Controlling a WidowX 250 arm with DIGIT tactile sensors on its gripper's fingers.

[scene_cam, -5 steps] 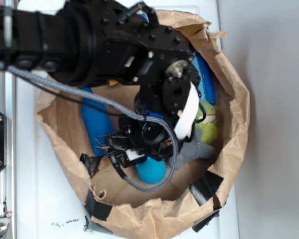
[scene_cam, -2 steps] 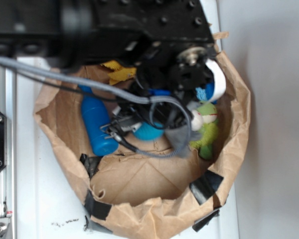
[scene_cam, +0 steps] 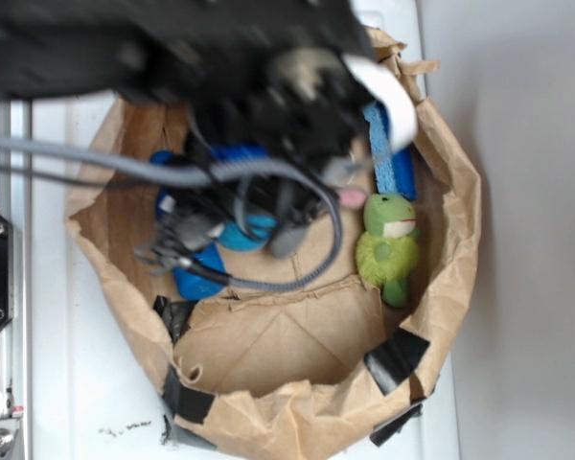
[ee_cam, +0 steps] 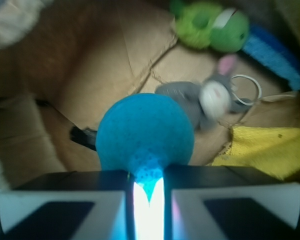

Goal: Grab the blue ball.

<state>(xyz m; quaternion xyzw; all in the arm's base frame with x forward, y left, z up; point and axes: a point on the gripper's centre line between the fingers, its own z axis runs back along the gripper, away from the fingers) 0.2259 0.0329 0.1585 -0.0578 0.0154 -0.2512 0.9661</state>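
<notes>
Tool (ee_cam: 149,192) (pads clamped) around blue ball (ee_cam: 144,134)

Round cyan-blue ball (ee_cam: 144,132), pinched between the fingers (ee_cam: 65,205)

The arm (scene_cam: 172,57) is black and boxy, trailing a grey braided cable (scene_cam: 268,278); the gripper (ee_cam: 149,202) shows black pads edged white.

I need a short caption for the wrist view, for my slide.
Blue ball pinched in the tool, above the grey plush donkey in the paper bag.
</notes>
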